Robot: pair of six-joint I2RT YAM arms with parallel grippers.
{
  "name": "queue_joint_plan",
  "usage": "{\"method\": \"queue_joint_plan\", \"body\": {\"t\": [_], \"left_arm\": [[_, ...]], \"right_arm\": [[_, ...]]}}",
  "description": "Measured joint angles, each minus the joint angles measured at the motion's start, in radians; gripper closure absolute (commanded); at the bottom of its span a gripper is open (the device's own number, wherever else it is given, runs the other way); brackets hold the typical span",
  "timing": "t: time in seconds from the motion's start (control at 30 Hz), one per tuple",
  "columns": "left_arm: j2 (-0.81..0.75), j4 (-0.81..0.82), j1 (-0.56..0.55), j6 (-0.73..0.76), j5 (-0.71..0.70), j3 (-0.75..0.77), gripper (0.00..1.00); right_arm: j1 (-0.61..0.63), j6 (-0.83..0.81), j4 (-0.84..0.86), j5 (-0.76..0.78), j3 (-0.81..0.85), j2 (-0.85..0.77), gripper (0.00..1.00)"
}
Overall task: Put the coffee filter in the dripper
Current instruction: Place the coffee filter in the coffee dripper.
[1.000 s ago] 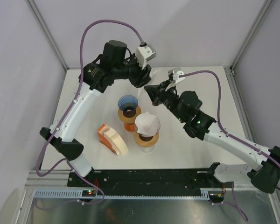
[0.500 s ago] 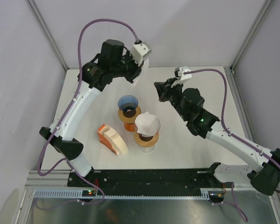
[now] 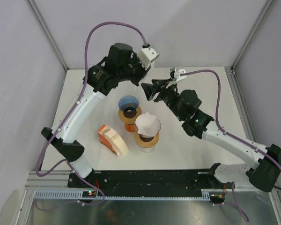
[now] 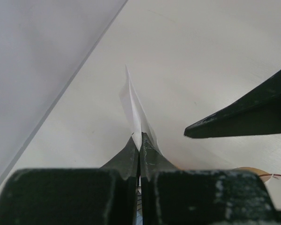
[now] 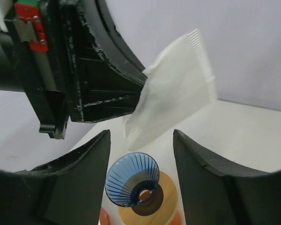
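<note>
A white paper coffee filter point(image 5: 174, 99) hangs in the air, pinched at one edge by my left gripper point(image 4: 140, 139), which is shut on it. My right gripper point(image 5: 141, 136) is open, one finger on each side just below the filter's lower corner, not touching it. The blue ribbed dripper point(image 5: 131, 180) sits on an orange and wood stand point(image 3: 129, 119) below the filter. In the top view both grippers, left point(image 3: 141, 78) and right point(image 3: 146, 90), meet just behind the blue dripper point(image 3: 128, 103). The filter is barely visible there.
A second stand point(image 3: 146, 140) beside the first carries a dripper covered by a white filter point(image 3: 147, 123). An orange holder with a stack of filters point(image 3: 114, 139) lies front left. The enclosure's back wall point(image 3: 178, 33) is close behind the grippers.
The left gripper closed on the filter and took it over. The right gripper let go, drew back to the right, then opened and came back under the filter.
</note>
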Motion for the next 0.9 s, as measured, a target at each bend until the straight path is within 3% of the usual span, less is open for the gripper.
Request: {"method": "queue_joint_plan", "body": {"t": [0.13, 0.27, 0.53, 0.73, 0.9], "left_arm": [[0.004, 0.002, -0.001, -0.029, 0.03, 0.011, 1.0], [0.008, 0.013, 0.0, -0.068, 0.065, 0.018, 1.0], [0.013, 0.015, 0.0, -0.105, 0.113, 0.019, 1.0], [0.018, 0.022, 0.001, -0.112, 0.12, 0.019, 1.0], [0.019, 0.023, 0.001, -0.11, 0.111, 0.019, 1.0]], "right_arm": [[0.017, 0.006, 0.033, -0.004, 0.003, 0.028, 0.32], [0.035, -0.005, 0.04, 0.039, 0.003, 0.055, 0.46], [0.05, -0.014, 0.1, 0.133, 0.003, 0.075, 0.42], [0.056, -0.028, 0.12, 0.181, 0.003, 0.094, 0.53], [0.058, -0.032, 0.121, 0.203, 0.005, 0.094, 0.53]]}}
